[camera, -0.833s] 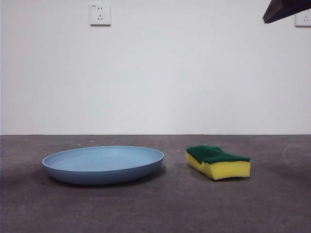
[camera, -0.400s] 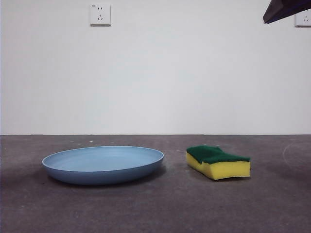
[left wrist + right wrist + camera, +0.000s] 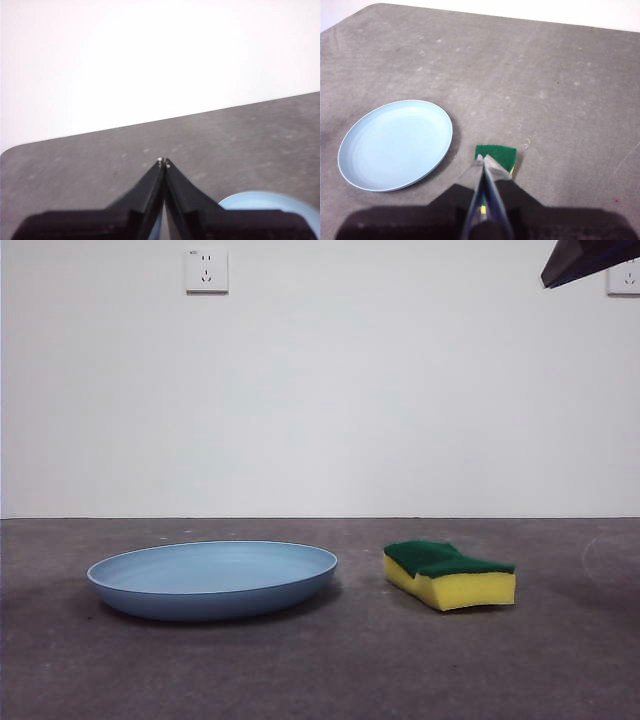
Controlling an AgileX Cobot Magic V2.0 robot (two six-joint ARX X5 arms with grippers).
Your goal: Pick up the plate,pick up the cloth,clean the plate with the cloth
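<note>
The light-blue plate [image 3: 212,578] lies flat on the grey table at the left of the front view. The yellow sponge with a green top, the cloth [image 3: 449,574], lies to its right, apart from it. My right gripper [image 3: 483,159] is shut and empty, high above the table; its wrist view shows the plate [image 3: 395,144] and, just past the jaw tips, the cloth [image 3: 496,154]. A black arm tip [image 3: 590,258] shows at the top right corner of the front view. My left gripper [image 3: 163,161] is shut and empty, raised, with the plate's rim [image 3: 272,201] beside its jaws.
The grey table [image 3: 320,670] ends at a white wall with two sockets [image 3: 206,270]. The table's rounded far corner shows in the left wrist view [image 3: 20,150].
</note>
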